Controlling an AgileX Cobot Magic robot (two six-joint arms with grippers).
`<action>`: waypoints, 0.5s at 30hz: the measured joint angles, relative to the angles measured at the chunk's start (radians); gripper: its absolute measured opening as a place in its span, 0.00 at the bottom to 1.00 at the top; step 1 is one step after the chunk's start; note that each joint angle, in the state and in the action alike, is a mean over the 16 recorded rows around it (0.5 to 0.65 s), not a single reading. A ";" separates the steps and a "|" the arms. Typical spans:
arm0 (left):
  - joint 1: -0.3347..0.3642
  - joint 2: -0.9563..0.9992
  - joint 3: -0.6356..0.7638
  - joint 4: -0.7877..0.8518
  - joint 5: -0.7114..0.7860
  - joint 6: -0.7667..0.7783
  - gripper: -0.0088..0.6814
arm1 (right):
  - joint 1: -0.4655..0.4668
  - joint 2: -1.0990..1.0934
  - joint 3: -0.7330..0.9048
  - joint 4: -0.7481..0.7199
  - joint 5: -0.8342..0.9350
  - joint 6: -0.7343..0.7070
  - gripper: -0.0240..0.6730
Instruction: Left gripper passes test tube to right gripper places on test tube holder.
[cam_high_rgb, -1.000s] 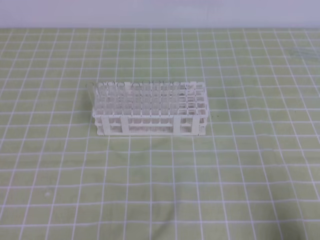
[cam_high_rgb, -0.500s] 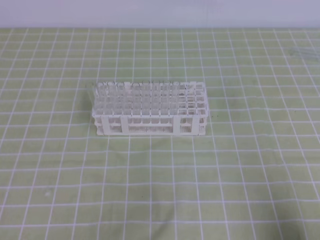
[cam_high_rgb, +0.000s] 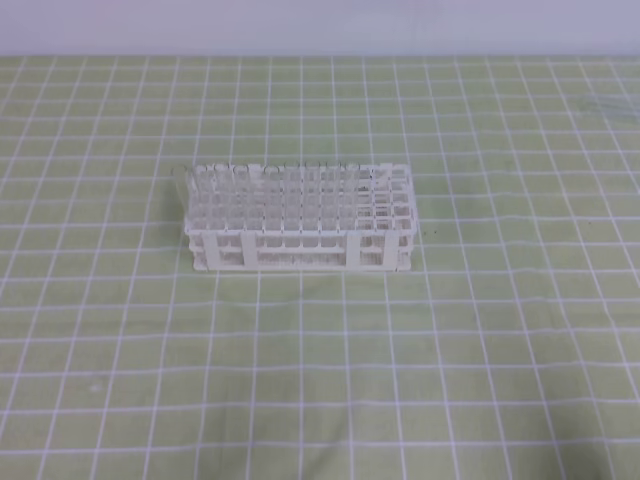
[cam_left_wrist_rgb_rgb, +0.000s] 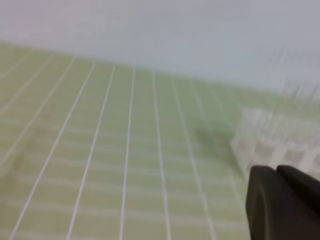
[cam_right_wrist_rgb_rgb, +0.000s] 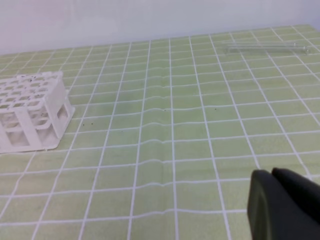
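The test tube (cam_right_wrist_rgb_rgb: 265, 48), slim, clear and nearly see-through, lies flat on the green checked cloth (cam_high_rgb: 320, 350), well apart from the white lattice test tube holder (cam_high_rgb: 298, 218). The left gripper (cam_left_wrist_rgb_rgb: 285, 200) and right gripper (cam_right_wrist_rgb_rgb: 285, 205) show only dark finger edges; whether they stand apart, I cannot tell.

Light is even and diffuse — my overhead view is soft, and the test tube holder (cam_high_rgb: 298, 218) casts only a faint shadow at its base. My left wrist view is heavily blurred around the holder. My right wrist view is sharper — no glare on the mat (cam_right_wrist_rgb_rgb: 170, 125).
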 joint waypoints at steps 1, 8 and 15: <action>0.000 0.000 0.000 -0.005 0.020 0.012 0.01 | 0.000 0.000 0.000 0.000 0.000 0.000 0.01; -0.001 -0.002 0.000 -0.015 0.130 0.075 0.01 | 0.000 0.000 0.000 0.000 0.000 0.000 0.01; -0.001 -0.004 0.001 -0.007 0.158 0.107 0.01 | 0.000 0.000 0.000 0.000 0.000 0.000 0.01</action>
